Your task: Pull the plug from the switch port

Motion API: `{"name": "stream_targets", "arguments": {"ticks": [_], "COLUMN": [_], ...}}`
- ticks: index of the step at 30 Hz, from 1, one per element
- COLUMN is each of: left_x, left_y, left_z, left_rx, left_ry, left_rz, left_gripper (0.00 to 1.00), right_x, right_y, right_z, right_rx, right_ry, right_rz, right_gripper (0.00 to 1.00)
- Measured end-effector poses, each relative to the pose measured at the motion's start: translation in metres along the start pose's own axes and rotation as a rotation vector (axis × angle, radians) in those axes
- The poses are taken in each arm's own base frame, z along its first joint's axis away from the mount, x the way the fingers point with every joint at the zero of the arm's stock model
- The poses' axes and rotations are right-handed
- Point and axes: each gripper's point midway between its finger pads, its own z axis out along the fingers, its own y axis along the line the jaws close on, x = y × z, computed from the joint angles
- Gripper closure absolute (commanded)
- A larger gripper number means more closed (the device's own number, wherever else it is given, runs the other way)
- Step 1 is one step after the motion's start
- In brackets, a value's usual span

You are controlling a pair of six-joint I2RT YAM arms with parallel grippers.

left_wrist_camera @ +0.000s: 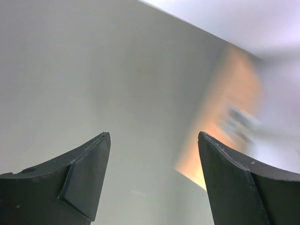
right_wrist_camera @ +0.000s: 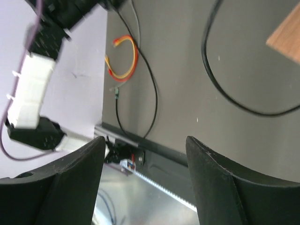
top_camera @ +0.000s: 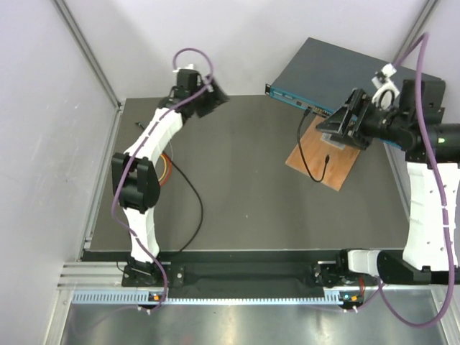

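The switch (top_camera: 343,68) is a flat dark grey-blue box at the back right, its teal socket face (top_camera: 296,100) turned toward the table. A black plug (top_camera: 307,111) sits in that face. Its black cable (top_camera: 302,147) loops down over a brown wooden board (top_camera: 322,159) and also shows in the right wrist view (right_wrist_camera: 210,79). My right gripper (top_camera: 333,124) hovers above the board, just right of the plug, open and empty (right_wrist_camera: 145,139). My left gripper (top_camera: 215,95) is raised at the back left, open and empty (left_wrist_camera: 153,136), facing the blurred mat.
Red and yellow wire loops (top_camera: 167,167) lie by the left arm and show in the right wrist view (right_wrist_camera: 124,61). A second thin black cable (top_camera: 195,208) curves across the dark mat. A corner of the board (right_wrist_camera: 287,33) shows at the right wrist view's upper right.
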Motion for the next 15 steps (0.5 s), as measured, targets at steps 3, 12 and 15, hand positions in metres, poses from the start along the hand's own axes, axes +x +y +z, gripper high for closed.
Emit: {"name": "stream_targets", "arguments": {"ticks": [3,12,15], "left_x": [0.037,0.077,0.089], "left_y": [-0.085,-0.191,-0.207], "left_z": [-0.018,-0.048,-0.041], "left_rx": [0.293,0.732,0.784], "left_ry": [0.069,0.166,0.195], "left_rz": [0.021,-0.006,-0.074], "left_gripper": [0.2,0.18,0.22], "right_x": [-0.026,-0.057,-0.064], "right_y": [0.008,-0.022,-0.035], "right_z": [-0.01,-0.004,0.003], "right_rx": [-0.003,0.083,0.118], "right_ry": [-0.081,-0.138,-0.126], "right_rz": [-0.025,0.059,0.092], "right_gripper": [0.32,0.34,0.35]}}
